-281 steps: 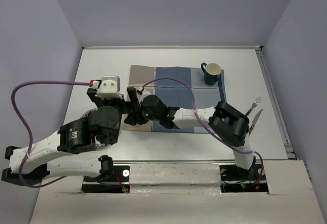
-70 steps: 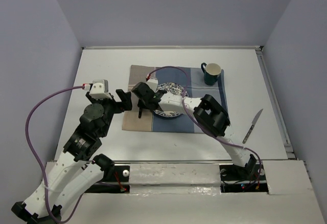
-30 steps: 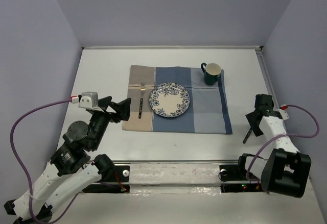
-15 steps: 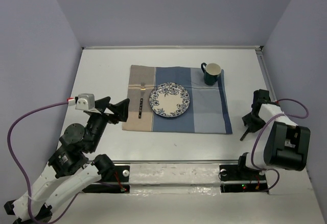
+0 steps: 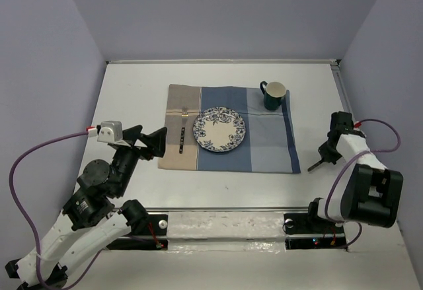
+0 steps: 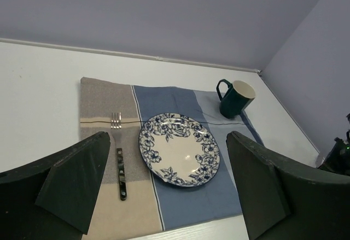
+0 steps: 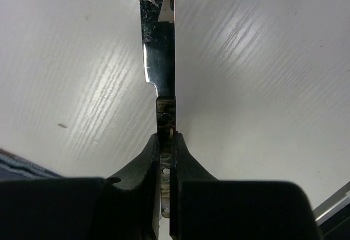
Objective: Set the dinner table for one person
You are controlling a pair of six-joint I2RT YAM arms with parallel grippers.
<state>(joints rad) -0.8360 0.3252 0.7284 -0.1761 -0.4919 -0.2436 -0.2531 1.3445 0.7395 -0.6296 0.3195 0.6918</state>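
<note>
No legible text, labels, brand marks or numbers in any view. On the knife [image 7: 158, 43], seen close in the right wrist view: smudged blade, no stamp readable. On the plate [image 6: 178, 149]: blue floral pattern only, no lettering.

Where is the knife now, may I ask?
Top view: the knife is at the right, beside the near corner of the placemat, pinched by the right claw.

Plain lavender surfaces box me in: the back wall [image 5: 225, 12] ahead, the left wall [image 5: 39, 72] and the right wall [image 5: 396, 45] at my sides; the white dinner table [image 5: 132, 92] meets the back wall; the light is soft and even, with a faint sheen on the tabletop grain under my fingers.
</note>
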